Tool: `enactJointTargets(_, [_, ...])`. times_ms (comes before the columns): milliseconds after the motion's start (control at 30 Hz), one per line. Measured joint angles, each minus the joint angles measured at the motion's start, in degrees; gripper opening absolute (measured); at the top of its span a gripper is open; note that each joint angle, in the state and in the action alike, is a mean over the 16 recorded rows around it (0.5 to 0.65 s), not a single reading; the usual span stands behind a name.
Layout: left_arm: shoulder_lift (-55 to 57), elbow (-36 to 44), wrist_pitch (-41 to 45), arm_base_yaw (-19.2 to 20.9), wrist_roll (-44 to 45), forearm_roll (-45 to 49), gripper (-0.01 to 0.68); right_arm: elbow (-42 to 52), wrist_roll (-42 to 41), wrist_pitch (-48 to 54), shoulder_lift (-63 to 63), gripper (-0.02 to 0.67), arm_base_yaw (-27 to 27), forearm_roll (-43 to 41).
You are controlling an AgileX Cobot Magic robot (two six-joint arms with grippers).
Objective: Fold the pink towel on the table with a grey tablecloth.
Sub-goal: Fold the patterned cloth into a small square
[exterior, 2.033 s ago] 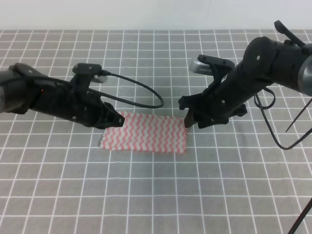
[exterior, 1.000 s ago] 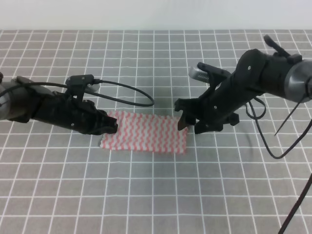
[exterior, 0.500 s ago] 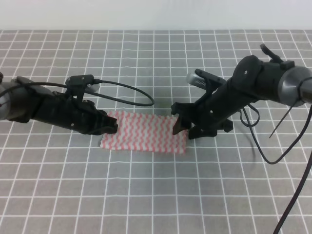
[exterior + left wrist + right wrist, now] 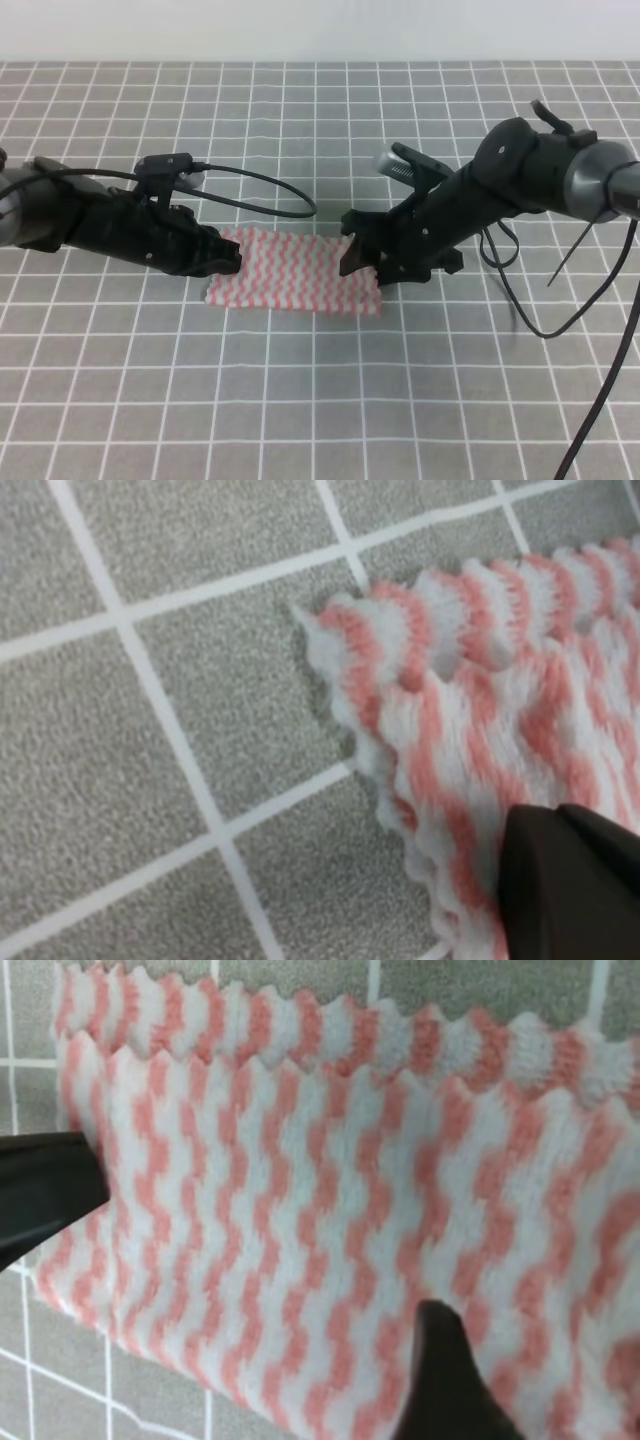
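1. The pink towel (image 4: 296, 272) lies flat near the middle of the surface (image 4: 320, 400), already doubled into a wide strip; the right wrist view shows two scalloped edges stacked at its far side, the upper layer set slightly back from the lower

2. Our left gripper (image 4: 226, 258) sits low at the towel's left end, one dark finger (image 4: 570, 880) resting over the striped cloth just inside its corner in the wrist view; we cannot tell how wide the fingers stand or whether they have any cloth pinched

3. Our right gripper (image 4: 362, 258) is down at the towel's right end, its fingers (image 4: 440, 1370) spread apart over the stripes, one dark tip at the left of the wrist view and another near the bottom, with nothing visibly held between them

4. We judge the next fold to be end over end, which calls for a bite on both layers at one end

5. The risk we see is catching only the top layer: the offset edges mean a shallow pinch would peel the strip open rather than carry it

6. A second risk is the grey gridded tablecloth (image 4: 150, 730) beneath; fingers pressed this low could gather it with the towel and drag the whole strip askew

7. A black cable (image 4: 270, 190) loops behind the left arm, well clear of the towel
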Motion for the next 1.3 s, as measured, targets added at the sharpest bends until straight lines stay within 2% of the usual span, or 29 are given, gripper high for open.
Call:
enactJointTargets(167, [0.0,-0.03,0.05,0.0,-0.03,0.09,-0.002,0.0,-1.1,-0.01,0.08,0.332,0.02,0.38])
enactJointTargets(267, [0.0,-0.03,0.1,0.0,-0.06,0.17,-0.002,0.01,-1.1,0.01,0.06,0.294,0.03,-0.59])
enactJointTargets(667, [0.0,-0.03,1.51,0.0,-0.12,0.19,-0.002,-0.03,-0.95,-0.36,-0.06,0.057,0.03,-4.33])
enactJointTargets(800, [0.0,-0.03,2.26,0.0,-0.14,0.14,-0.002,-0.44,-0.92,-0.64,-0.3,0.011,0.03,-4.61])
enactJointTargets(900, [0.0,-0.03,2.83,0.0,-0.15,0.06,-0.002,-1.25,-0.93,-0.7,-0.6,-0.009,0.03,-4.56])
enactJointTargets(1300, [-0.01,0.0,3.75,0.0,-0.16,-0.44,-0.002,-5.81,-2.84,0.17,-1.26,-0.011,0.73,-0.72])
